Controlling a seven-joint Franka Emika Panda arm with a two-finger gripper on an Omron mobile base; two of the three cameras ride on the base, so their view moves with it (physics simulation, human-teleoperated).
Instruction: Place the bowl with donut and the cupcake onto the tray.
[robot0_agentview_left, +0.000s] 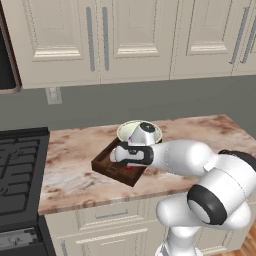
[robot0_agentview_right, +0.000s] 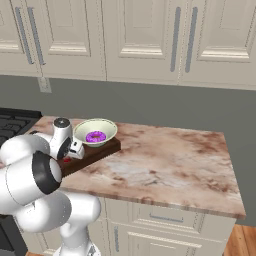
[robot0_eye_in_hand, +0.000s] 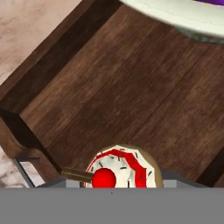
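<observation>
Tray (robot0_eye_in_hand: 122, 87), dark brown wood with low raised sides, sits on the marbled counter (robot0_agentview_right: 170, 165) just right of the stove (robot0_agentview_left: 20, 165). It is the largest loose item and the destination for both loads.

Bowl (robot0_agentview_right: 95, 132), cream-white and shallow, already rests on the far end of the tray, with the purple donut (robot0_agentview_right: 95, 136) lying inside it. That half of the task is judged complete. In the hand view only a slice of the bowl's rim and foot appears at the top edge.

Gripper (robot0_agentview_left: 131, 167) hangs low over the near end of the tray, the white arm reaching in from the base.

Cupcake (robot0_eye_in_hand: 118, 171), white frosting with red swirl and red top, sits directly below the hand, over the tray floor near its front wall.

Step in hand, by judgement: delivery of the cupcake, the 2nd and last item. Whether the cupcake already stands on the wood or is carried just above it cannot be settled.

Finger state: cannot tell. The tips are not clearly separable from the cupcake in the hand view, and the wrist blocks them in both base views.

Next move calls for confirming the cupcake rests flat, parting the jaws fully, then a straight lift clear of the bowl's rim.

Hidden: the cupcake's wrapper and base, and the tray's middle and right part behind the arm in the left base view.
</observation>
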